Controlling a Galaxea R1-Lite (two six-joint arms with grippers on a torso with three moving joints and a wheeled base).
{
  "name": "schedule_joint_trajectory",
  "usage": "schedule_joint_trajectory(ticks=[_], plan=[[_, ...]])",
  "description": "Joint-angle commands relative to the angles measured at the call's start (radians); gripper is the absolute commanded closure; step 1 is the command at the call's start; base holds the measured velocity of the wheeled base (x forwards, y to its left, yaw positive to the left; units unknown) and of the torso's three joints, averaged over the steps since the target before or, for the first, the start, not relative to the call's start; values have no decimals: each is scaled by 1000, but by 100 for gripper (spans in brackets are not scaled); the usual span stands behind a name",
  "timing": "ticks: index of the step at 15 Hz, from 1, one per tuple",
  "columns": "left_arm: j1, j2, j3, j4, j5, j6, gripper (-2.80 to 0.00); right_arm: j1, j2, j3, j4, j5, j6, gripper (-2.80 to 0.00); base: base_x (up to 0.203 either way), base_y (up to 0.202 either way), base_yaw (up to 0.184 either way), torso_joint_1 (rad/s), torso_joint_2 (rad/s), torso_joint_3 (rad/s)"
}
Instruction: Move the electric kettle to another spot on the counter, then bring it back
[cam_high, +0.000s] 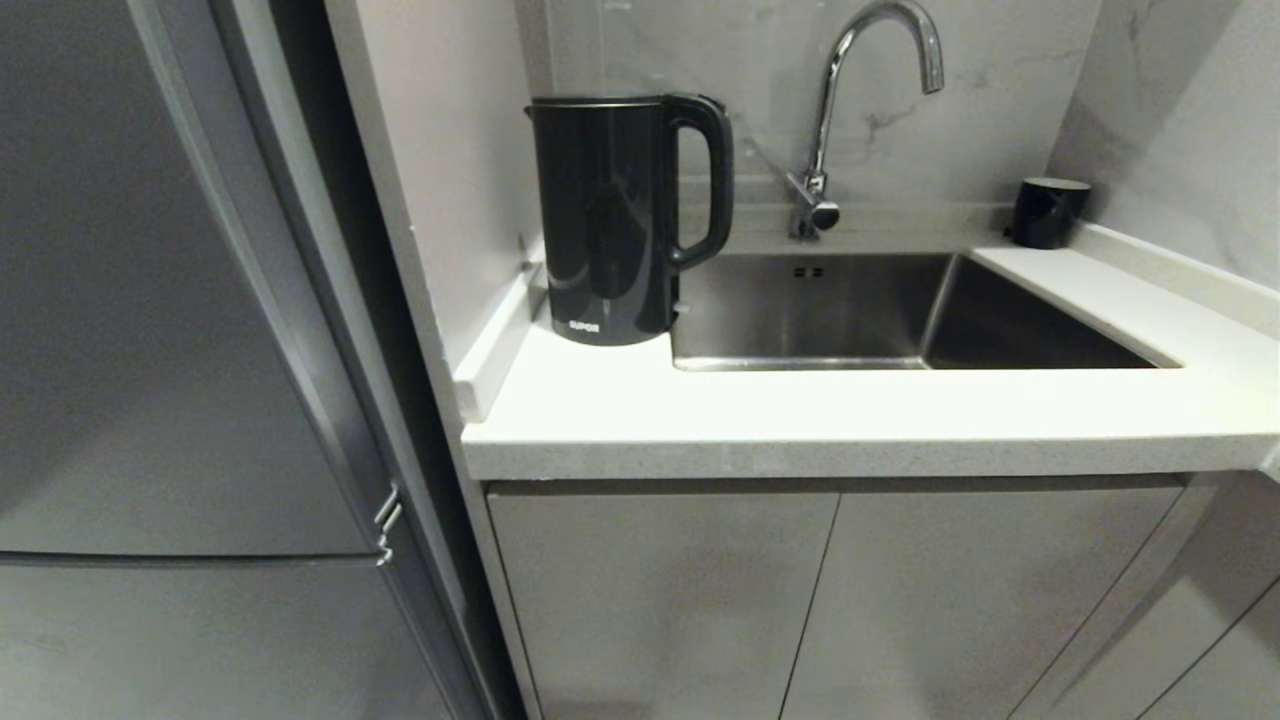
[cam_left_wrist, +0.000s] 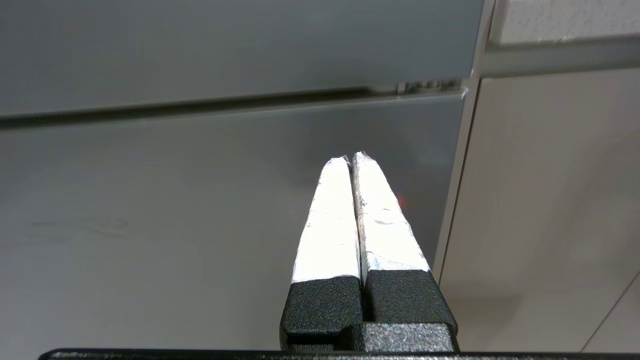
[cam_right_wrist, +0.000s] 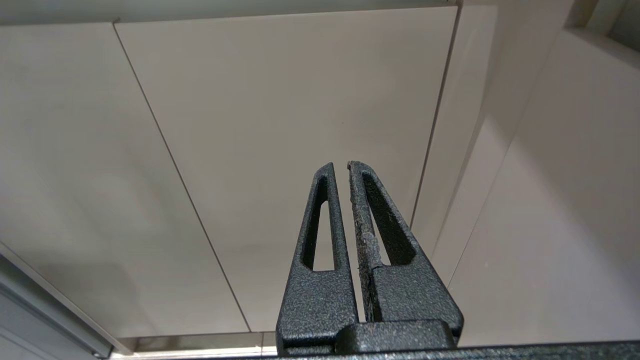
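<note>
Beside the sink (cam_high: 900, 310), on its left, the kettle (cam_high: 615, 220) stands upright on the counter (cam_high: 850, 420), its handle toward the basin; only the head view shows it. Neither arm appears there. Below the counter, the wrist views show the left gripper (cam_left_wrist: 351, 158) and right gripper (cam_right_wrist: 341, 166) with jaws closed, empty, the left facing the fridge doors, the right facing cabinet doors (cam_right_wrist: 275, 125).

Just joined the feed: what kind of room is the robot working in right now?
Most likely a small home kitchen. A white stone counter holds a steel sink with a curved chrome tap, an electric kettle stands beside it, and grey cabinet doors sit below.
</note>
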Motion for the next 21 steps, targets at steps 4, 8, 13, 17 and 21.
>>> schedule_joint_trajectory(ticks=[4, 8, 13, 17, 21], plan=[[0, 2, 40, -2, 1, -10, 0, 0, 2, 0, 0, -1, 0, 0, 0, 0, 0, 1, 8, 3], [2, 2, 40, -2, 1, -10, 0, 0, 0, 1, 0, 1, -2, 0, 0, 0, 0, 0, 0, 0], [2, 2, 40, -5, 1, -11, 0, 0, 0, 1, -2, 1, -5, 0, 0, 0, 0, -3, 76, 81], [1, 2, 40, -5, 1, -11, 0, 0, 0, 1, -2, 1, -3, 0, 0, 0, 0, 0, 0, 0], [1, 2, 40, -5, 1, -11, 0, 0, 0, 1, -2, 1, -2, 0, 0, 0, 0, 0, 0, 0]])
